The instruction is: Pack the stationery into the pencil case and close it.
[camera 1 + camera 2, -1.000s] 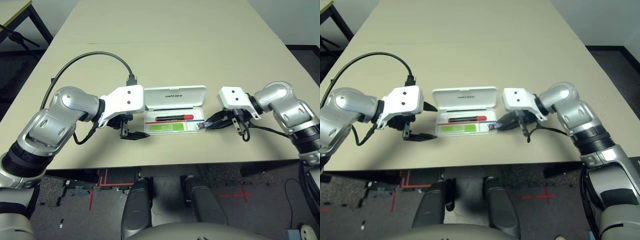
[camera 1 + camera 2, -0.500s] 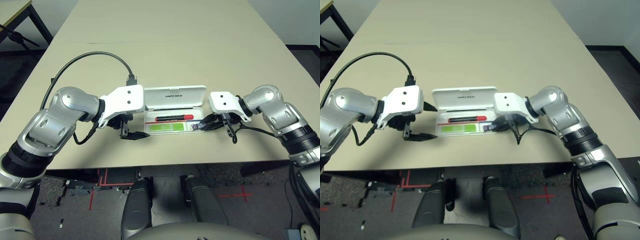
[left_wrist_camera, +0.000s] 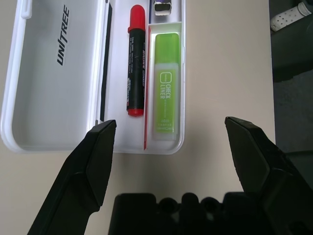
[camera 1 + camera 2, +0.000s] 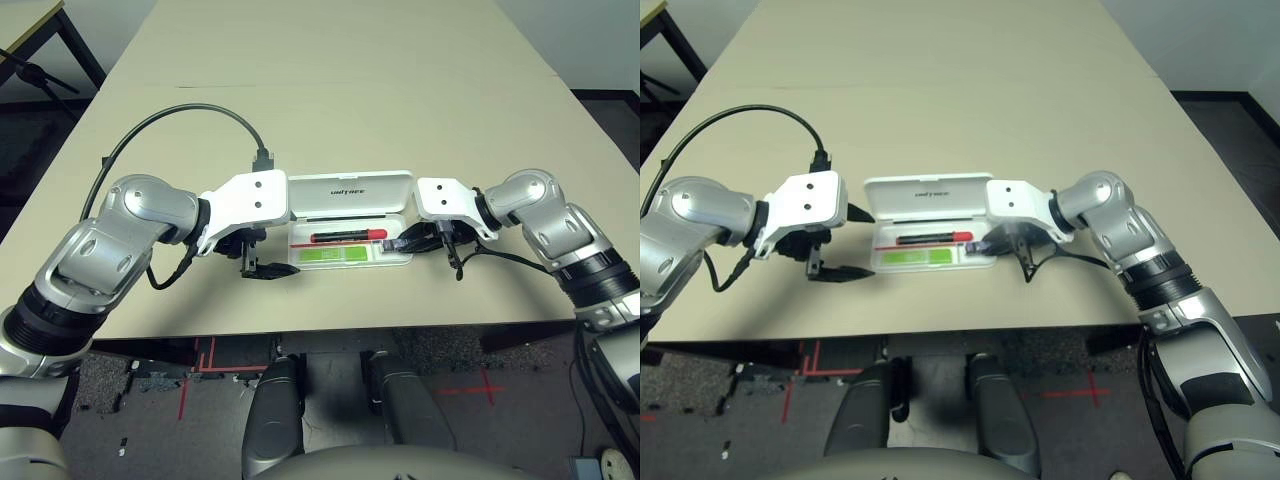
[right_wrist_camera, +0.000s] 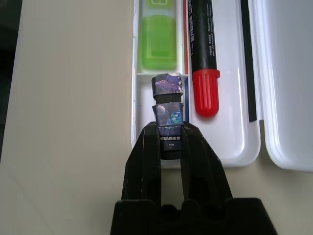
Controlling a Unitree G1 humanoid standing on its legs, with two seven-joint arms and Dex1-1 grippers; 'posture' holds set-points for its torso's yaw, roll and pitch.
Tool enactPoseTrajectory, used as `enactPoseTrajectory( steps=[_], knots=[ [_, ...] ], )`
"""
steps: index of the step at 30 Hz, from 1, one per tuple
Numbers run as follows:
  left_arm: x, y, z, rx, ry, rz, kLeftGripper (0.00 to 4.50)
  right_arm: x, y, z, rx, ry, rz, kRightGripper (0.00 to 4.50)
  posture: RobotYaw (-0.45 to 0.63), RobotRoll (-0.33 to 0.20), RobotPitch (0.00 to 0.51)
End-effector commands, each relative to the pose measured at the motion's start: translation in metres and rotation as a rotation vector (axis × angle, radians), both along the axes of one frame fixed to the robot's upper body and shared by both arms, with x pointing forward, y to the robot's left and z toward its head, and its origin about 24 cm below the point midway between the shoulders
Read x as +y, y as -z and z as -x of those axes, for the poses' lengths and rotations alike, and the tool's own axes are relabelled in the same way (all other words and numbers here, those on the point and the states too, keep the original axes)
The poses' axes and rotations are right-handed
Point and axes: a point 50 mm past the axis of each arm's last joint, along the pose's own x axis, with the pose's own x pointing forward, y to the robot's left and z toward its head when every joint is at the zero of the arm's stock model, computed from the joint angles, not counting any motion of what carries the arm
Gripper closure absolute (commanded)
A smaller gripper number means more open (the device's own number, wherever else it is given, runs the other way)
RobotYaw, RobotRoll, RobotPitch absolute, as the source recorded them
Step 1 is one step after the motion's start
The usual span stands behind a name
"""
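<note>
The white pencil case [image 4: 350, 190] lies open mid-table, lid flat behind its tray. In the tray rest a black marker [image 4: 348, 237] with a red cap and a light-green stick [image 3: 167, 88]. My right gripper [image 5: 170, 134] is shut on a tiny purplish-grey block [image 5: 167, 117], holding it over the small end compartment at the tray's right end, beside the marker's red tip. My left gripper [image 4: 264, 268] stands open just left of the tray's near-left corner, its fingers [image 3: 100, 147] wide apart with nothing between them.
The beige table [image 4: 330, 90] stretches far behind the case. A black cable [image 4: 180, 115] arcs from my left wrist over the table's left side. The table's front edge runs just below both grippers.
My right gripper has moved left with the block, from beside the case's right end to over the tray's end compartment. The left arm has stayed still.
</note>
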Motion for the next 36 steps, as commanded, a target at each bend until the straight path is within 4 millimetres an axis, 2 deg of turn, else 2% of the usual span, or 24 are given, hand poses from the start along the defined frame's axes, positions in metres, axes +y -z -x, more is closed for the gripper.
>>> enactPoseTrajectory(
  steps=[1,9,10,13,19,28,31,36],
  knots=[
    [-0.001,0.001,0.001,0.002,0.005,0.000,0.00,0.002,0.003,0.003,0.006,-0.008,-0.017,3.24,0.06,0.000,0.174],
    [0.000,0.001,0.001,0.004,0.000,-0.003,0.00,-0.007,-0.002,-0.002,-0.030,0.014,-0.053,0.19,0.07,0.000,0.172],
    [0.001,0.001,0.001,0.004,0.000,-0.003,0.00,-0.009,-0.004,-0.002,-0.030,0.017,-0.062,0.04,0.07,0.000,0.173],
    [0.001,0.001,0.000,0.005,-0.002,-0.002,0.00,-0.014,-0.009,-0.002,-0.018,0.030,-0.094,0.04,0.06,0.000,0.172],
    [0.003,0.001,0.001,0.008,-0.009,0.001,0.00,-0.039,-0.030,0.010,0.107,0.081,-0.244,0.04,0.05,0.000,0.168],
    [0.008,0.002,-0.003,0.029,-0.022,0.021,0.00,-0.105,-0.057,0.030,0.196,0.282,-0.252,0.04,0.01,0.000,0.163],
    [0.010,0.001,-0.006,0.033,-0.029,0.028,0.00,-0.123,-0.060,0.040,0.233,0.330,-0.251,0.04,-0.01,0.000,0.162],
    [0.013,0.004,-0.011,0.044,-0.039,0.029,0.00,-0.137,-0.058,0.050,0.252,0.396,-0.246,0.04,-0.03,0.000,0.161]
  ],
)
